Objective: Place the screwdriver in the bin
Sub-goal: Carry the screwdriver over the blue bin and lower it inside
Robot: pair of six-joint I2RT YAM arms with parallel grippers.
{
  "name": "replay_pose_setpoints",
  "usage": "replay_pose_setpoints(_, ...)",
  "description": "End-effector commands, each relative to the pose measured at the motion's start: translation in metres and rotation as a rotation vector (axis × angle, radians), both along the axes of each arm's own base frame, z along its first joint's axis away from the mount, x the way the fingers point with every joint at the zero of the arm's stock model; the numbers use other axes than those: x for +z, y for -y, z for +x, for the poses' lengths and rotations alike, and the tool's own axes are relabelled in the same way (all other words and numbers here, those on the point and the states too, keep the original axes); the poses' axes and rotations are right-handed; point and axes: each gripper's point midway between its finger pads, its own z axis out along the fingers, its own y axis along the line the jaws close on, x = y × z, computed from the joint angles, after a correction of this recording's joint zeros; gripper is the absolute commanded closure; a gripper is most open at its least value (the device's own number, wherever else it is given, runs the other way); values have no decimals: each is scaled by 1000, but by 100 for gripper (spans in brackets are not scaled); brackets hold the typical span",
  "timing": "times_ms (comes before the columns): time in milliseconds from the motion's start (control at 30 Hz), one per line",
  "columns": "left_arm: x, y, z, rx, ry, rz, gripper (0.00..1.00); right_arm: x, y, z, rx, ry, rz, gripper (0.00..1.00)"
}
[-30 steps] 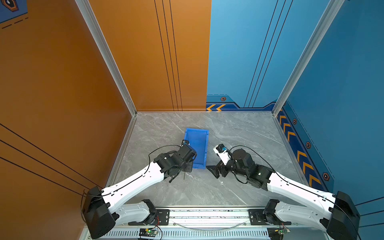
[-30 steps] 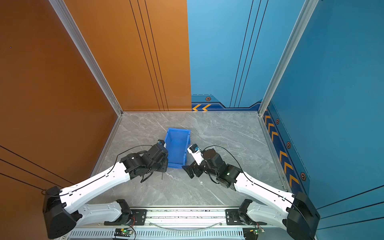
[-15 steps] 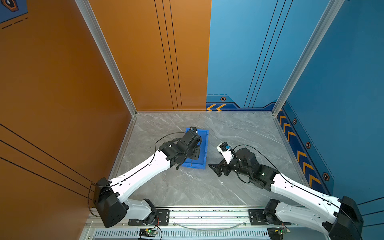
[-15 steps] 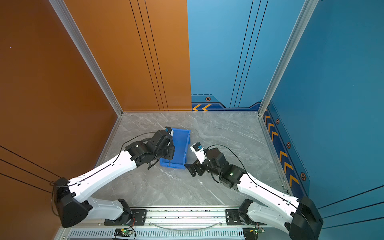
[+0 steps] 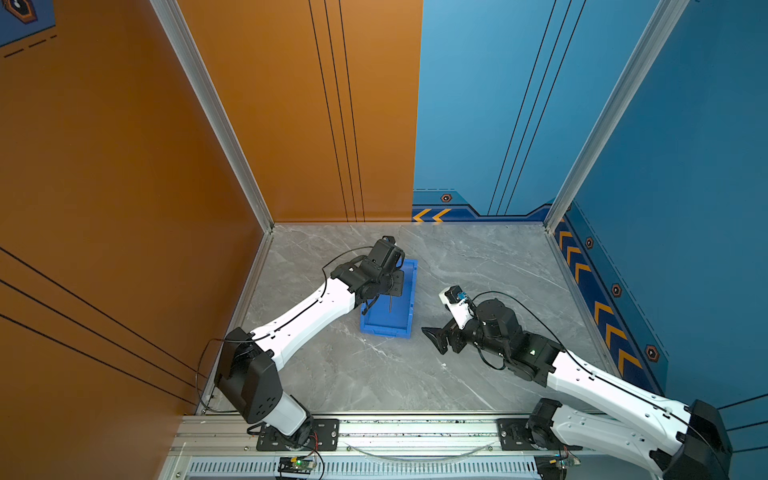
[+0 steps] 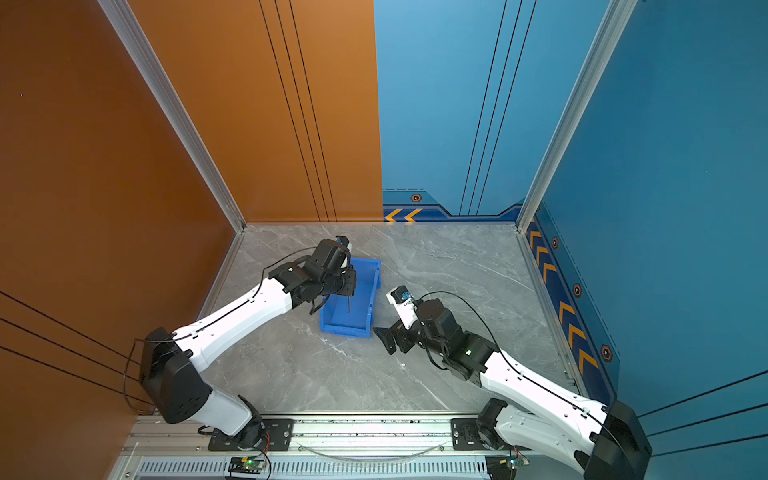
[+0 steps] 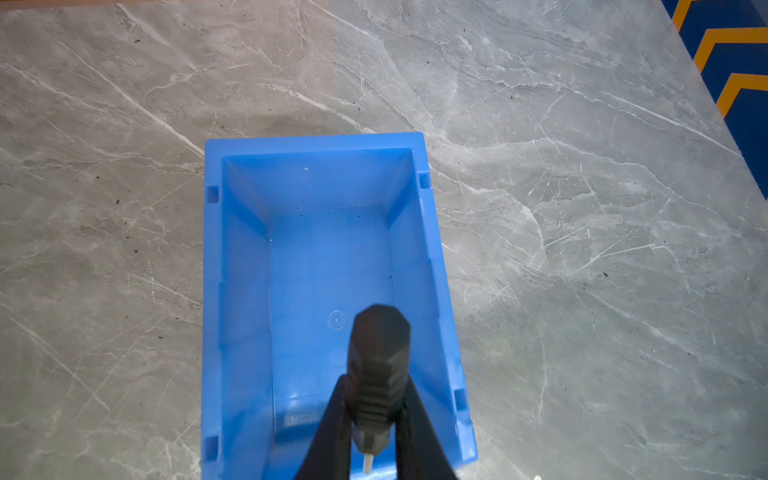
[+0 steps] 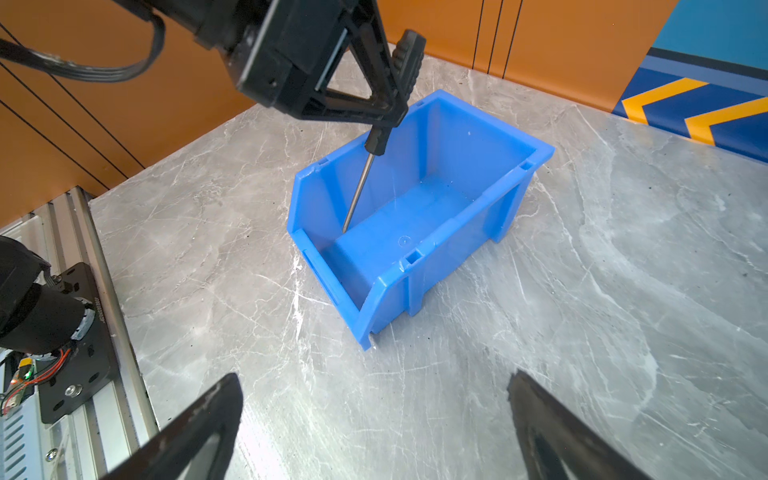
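- In both top views the left arm stretches to frame centre, and the left gripper [image 5: 394, 287] hangs over the bin [image 5: 384, 331], fingers clamped on the screwdriver [image 5: 390, 302] handle.
- The right gripper [image 5: 435, 338], lower right of the bin, has fingers spread wide and holds nothing.
- The right wrist view shows the tilted shaft's tip down inside the bin.

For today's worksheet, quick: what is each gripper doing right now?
Left gripper: shut on the screwdriver, over the bin.
Right gripper: open, holding nothing.
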Motion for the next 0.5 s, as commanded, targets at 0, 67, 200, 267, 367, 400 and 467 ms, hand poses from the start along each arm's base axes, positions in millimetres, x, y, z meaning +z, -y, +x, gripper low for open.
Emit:
replay_pose_setpoints(0,3,7,14,-24,3,-32,100,-4,10,1,-49,-8,-11,0)
replay_pose_setpoints(67,-4,7,17,-22,-14,-28,100,-3,11,1,-57,-3,-9,0)
replay_pose_setpoints(200,-20,8,23,-14,-44,-8,100,-5,13,2,-69,1,-13,0)
replay_pose_setpoints(267,-28,9,25,-11,-63,-6,100,-5,14,3,-70,5,-15,0)
replay_pose_setpoints(367,-42,11,27,-11,-95,6,100,-4,13,4,-71,8,-15,0)
replay_pose_setpoints(400,-47,12,26,-12,-107,9,100,-4,12,4,-70,10,-15,0)
replay_pose_setpoints(467,-58,11,26,-10,-130,19,100,-3,12,5,-69,14,-14,0)
